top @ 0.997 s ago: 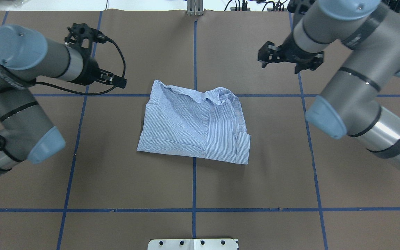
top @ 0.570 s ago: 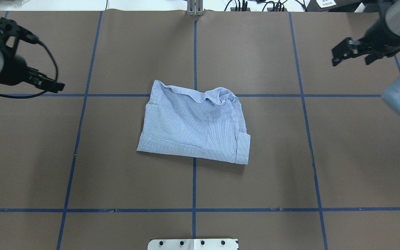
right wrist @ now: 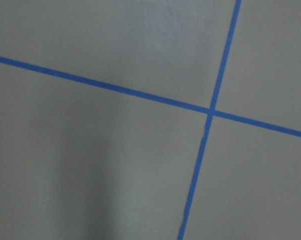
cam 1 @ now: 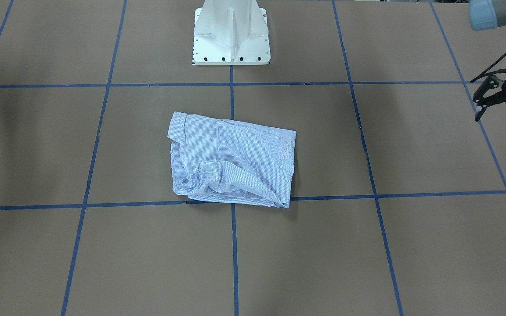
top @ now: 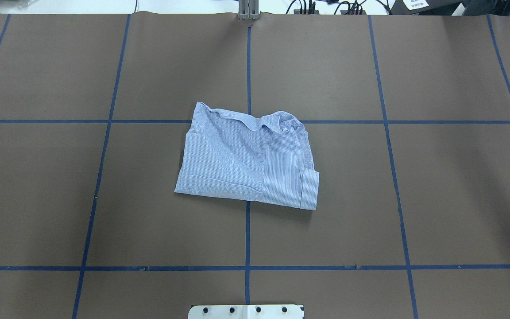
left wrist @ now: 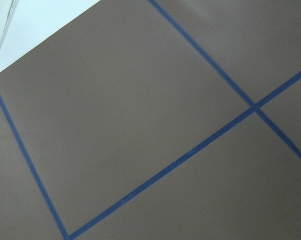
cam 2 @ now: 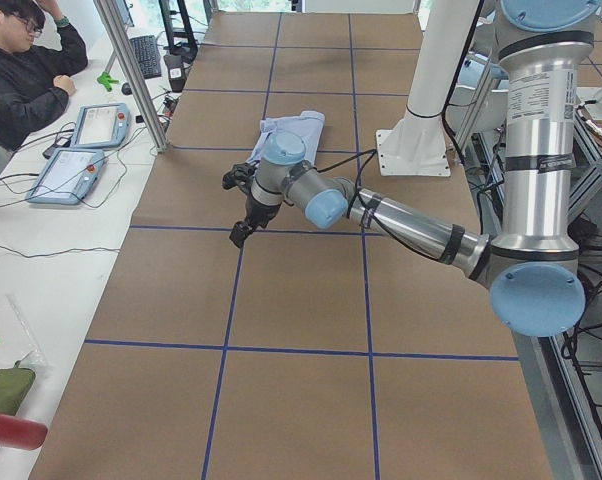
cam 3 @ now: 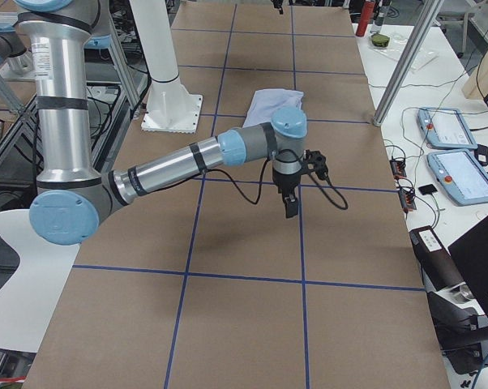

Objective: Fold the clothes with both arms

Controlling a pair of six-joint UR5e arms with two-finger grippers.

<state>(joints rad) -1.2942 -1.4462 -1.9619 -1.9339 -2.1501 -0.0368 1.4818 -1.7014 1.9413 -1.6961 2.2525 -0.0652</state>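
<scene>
Your left gripper (cam 2: 241, 222) and right gripper (cam 3: 289, 203) are each hanging over bare worktop (top: 370, 199) towards opposite ends, carrying nothing, with the fingers of both spread wide open. Between them and well apart from both, the shirt (top: 248, 161) is lying at the centre as a compact folded packet, so I am judging the folding as essentially done. If you are wanting it neater, the next move is calling for both grippers to travel in and smooth its rumpled far edge.

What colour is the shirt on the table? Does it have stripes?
Light blue with thin white stripes; the shirt shows best in the overhead view.
</scene>
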